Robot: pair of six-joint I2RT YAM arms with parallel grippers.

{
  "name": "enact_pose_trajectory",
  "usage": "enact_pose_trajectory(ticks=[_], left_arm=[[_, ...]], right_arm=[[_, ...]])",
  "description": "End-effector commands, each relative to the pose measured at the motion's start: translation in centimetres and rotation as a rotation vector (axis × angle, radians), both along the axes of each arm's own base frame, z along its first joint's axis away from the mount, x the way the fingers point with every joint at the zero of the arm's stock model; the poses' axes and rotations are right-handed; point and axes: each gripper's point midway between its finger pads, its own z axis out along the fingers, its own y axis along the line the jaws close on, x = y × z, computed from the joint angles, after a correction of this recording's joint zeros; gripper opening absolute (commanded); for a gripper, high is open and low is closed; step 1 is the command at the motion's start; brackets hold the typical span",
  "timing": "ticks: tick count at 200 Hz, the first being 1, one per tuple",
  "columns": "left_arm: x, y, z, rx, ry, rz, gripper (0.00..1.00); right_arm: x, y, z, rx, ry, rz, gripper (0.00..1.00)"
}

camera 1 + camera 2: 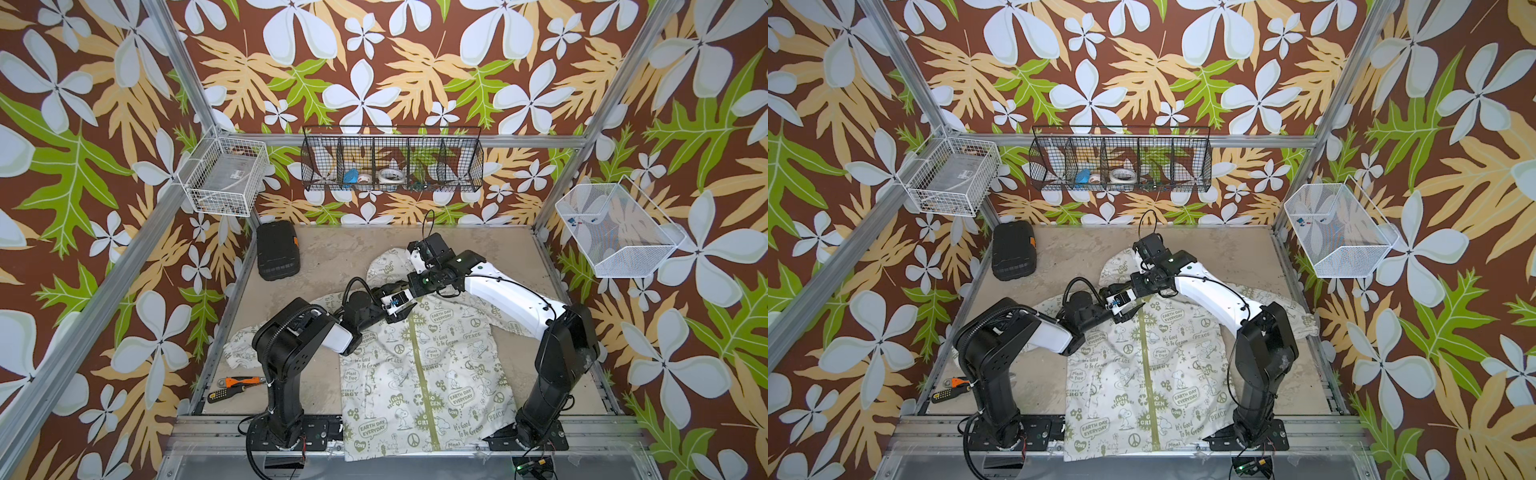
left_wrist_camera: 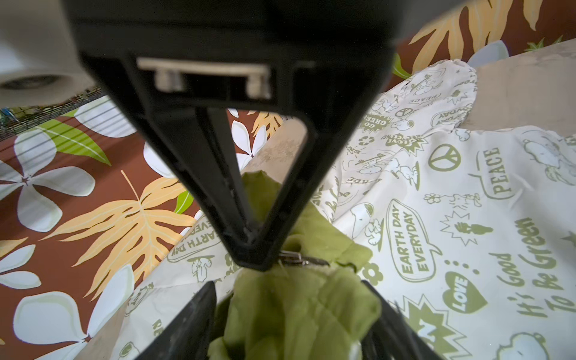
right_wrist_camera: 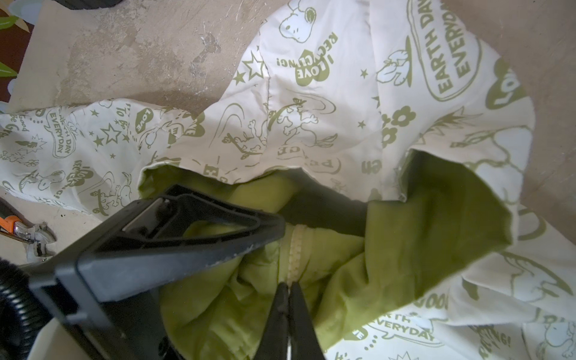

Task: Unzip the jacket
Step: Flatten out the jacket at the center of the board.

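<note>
- Right claw (image 3: pixel 290 288) pinched together on the zipper (image 3: pixel 294 249) top at the collar of the jacket (image 1: pixel 453 374);
- left claw (image 2: pixel 290 299) fingers apart, straddling green lining (image 2: pixel 314 224) just beside it;
- jacket flat mid-surface (image 1: pixel 332 249), zipped, hood (image 1: pixel 386 262) at 12 o'clock, hem (image 1: pixel 415 451) at 6 o'clock.

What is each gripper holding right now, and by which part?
The right gripper pinches the jacket at the top of its zipper, by the collar. The left gripper is open around green lining, holding nothing.

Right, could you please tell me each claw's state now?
Left claw: open, around the jacket collar lining.
Right claw: shut on the jacket.
</note>
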Motion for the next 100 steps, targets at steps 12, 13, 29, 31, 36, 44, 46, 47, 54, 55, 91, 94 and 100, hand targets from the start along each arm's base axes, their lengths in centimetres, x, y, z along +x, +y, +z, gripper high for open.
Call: enact_pose_trajectory(ticks=[12,13,29,31,36,44,46,47,54,55,91,94,100], left_arm=[[0.9,0.1,-0.1,-0.017,0.021,0.036,0.59],[1.0,0.1,-0.1,-0.019,0.021,0.039,0.59],[2.1,0.7,1.0,-0.073,0.012,0.108,0.52],[2.1,0.8,1.1,-0.077,0.008,0.112,0.52],[2.2,0.9,1.5,-0.09,-0.004,0.117,0.52],[2.1,0.9,2.1,-0.11,-0.016,0.116,0.52],[2.1,0.9,2.2,-0.114,-0.015,0.116,0.52],[2.1,0.9,2.2,-0.115,-0.015,0.115,0.52],[2.1,0.7,2.5,-0.122,-0.014,0.108,0.51],[2.1,0.7,2.5,-0.123,-0.013,0.106,0.51],[2.1,0.4,2.7,-0.15,0.002,0.09,0.32],[2.2,0.3,2.6,-0.152,0.005,0.091,0.3],[2.2,0.3,2.5,-0.155,0.01,0.091,0.26]], right_arm=[[-0.7,1.1,1.1,0.061,0.013,0.042,0.0],[-0.7,1.1,1.1,0.062,0.014,0.042,0.0],[-0.9,1.3,1.3,0.071,0.017,0.05,0.0],[-0.9,1.3,1.3,0.073,0.018,0.051,0.0],[-0.9,1.3,1.3,0.076,0.019,0.052,0.0],[-0.9,1.4,1.2,0.079,0.021,0.05,0.0],[-1.0,1.4,1.2,0.078,0.022,0.049,0.0],[-1.0,1.4,1.2,0.078,0.023,0.048,0.0],[-1.0,1.4,1.1,0.079,0.026,0.047,0.0],[-1.0,1.4,1.1,0.08,0.026,0.047,0.0],[-1.1,1.4,1.4,0.097,0.031,0.03,0.0],[-1.0,1.4,1.5,0.098,0.03,0.027,0.01],[-1.1,1.3,1.6,0.101,0.027,0.021,0.02]])
